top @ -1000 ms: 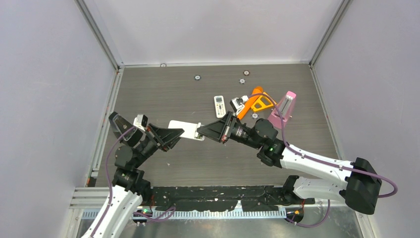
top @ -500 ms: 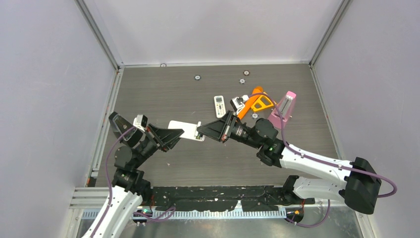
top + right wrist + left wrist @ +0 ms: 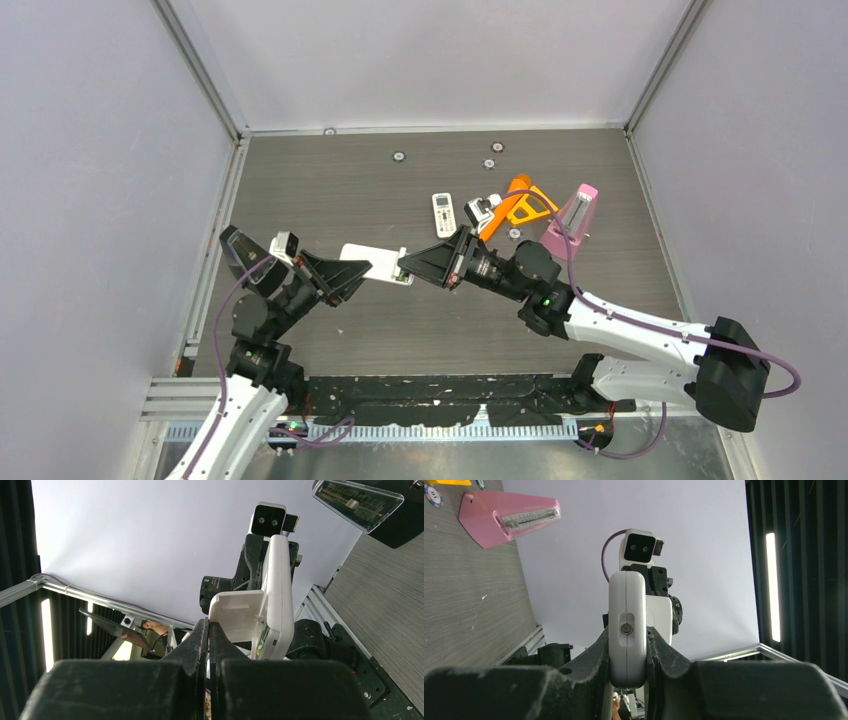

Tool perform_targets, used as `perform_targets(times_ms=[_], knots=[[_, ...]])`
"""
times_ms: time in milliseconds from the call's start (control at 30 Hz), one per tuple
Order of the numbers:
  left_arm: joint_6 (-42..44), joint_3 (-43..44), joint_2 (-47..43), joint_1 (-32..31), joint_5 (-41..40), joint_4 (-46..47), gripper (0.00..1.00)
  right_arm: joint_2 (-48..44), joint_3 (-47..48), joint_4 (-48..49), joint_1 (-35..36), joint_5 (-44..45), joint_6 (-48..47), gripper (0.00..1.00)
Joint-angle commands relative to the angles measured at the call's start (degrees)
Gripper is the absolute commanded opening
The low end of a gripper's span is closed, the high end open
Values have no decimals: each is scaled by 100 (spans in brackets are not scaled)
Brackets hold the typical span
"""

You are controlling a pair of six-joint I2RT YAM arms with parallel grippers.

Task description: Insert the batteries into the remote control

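Well beyond white remote [image 3: 375, 261], pink metronome [image 3: 579, 204].

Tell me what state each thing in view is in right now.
white remote: held off the table.
battery cover: lifted partly away from the white remote.
left gripper: shut on white remote.
right gripper: shut on battery cover.
small remote: lying flat on table.
pink metronome: standing upright.

Toward the back of the dark wood-grain desk [image 3: 330, 190]: pink wedge-shaped metronome [image 3: 572, 220], just right of an orange triangular plastic frame [image 3: 527, 204]. Further back, small round discs [image 3: 398, 156], scattered apart.
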Motion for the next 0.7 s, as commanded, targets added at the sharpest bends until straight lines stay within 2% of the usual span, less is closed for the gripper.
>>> perform_targets(times_ms=[0,667], knots=[[-60,41,-60,-10,-82,362,0,-186,-122,-18,-4,86,23,5],[-93,83,-97,-12,-47,419,0,-112,-162,-317,-2,184,36,7]])
